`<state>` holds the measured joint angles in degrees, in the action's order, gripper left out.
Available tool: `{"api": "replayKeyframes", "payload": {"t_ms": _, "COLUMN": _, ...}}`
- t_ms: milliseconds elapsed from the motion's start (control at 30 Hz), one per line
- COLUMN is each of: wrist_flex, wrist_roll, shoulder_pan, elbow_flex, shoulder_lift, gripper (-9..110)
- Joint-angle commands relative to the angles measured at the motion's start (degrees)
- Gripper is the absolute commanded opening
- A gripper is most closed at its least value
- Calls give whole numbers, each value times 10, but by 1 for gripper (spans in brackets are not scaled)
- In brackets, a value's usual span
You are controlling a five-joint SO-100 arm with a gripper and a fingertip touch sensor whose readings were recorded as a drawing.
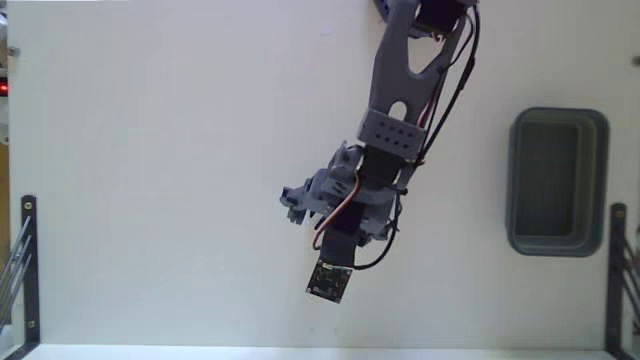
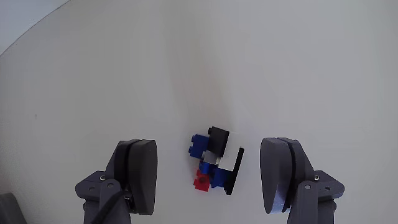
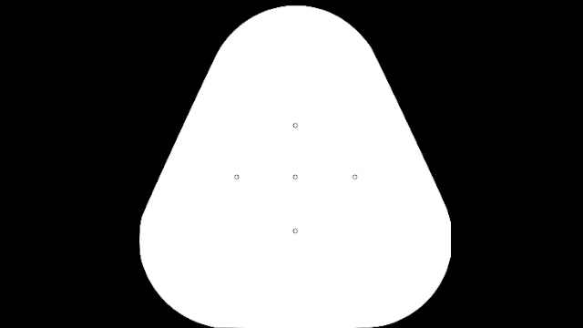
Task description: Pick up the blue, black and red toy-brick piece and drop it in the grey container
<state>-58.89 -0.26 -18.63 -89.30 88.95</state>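
Observation:
In the wrist view the toy-brick piece [image 2: 213, 160], a small cluster of blue, black and red bricks with a white bit, lies on the white table between my two fingers. My gripper [image 2: 211, 171] is open, with a dark pad on each side of the piece and a gap to both. In the fixed view the grey arm reaches down from the top centre and its gripper [image 1: 300, 205] hides the piece. The grey container [image 1: 557, 181] sits far to the right in that view, with nothing showing inside.
Black metal brackets [image 1: 24, 262] stand at the lower left and lower right edges of the table in the fixed view. The table's front edge runs along the bottom of that view. A curved table edge shows at the top left of the wrist view.

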Motion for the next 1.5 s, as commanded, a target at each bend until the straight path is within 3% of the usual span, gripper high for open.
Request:
{"api": "replayKeyframes", "payload": {"t_ms": 0, "wrist_flex": 5, "wrist_roll": 3, "shoulder_pan": -10, "elbow_flex": 29, "shoulder_lift": 14, "gripper": 110}}
{"api": "replayKeyframes", "payload": {"t_ms": 1467, "wrist_flex": 185, "wrist_roll": 3, "shoulder_pan": -10, "elbow_flex": -136, "shoulder_lift": -1, "gripper": 110}}
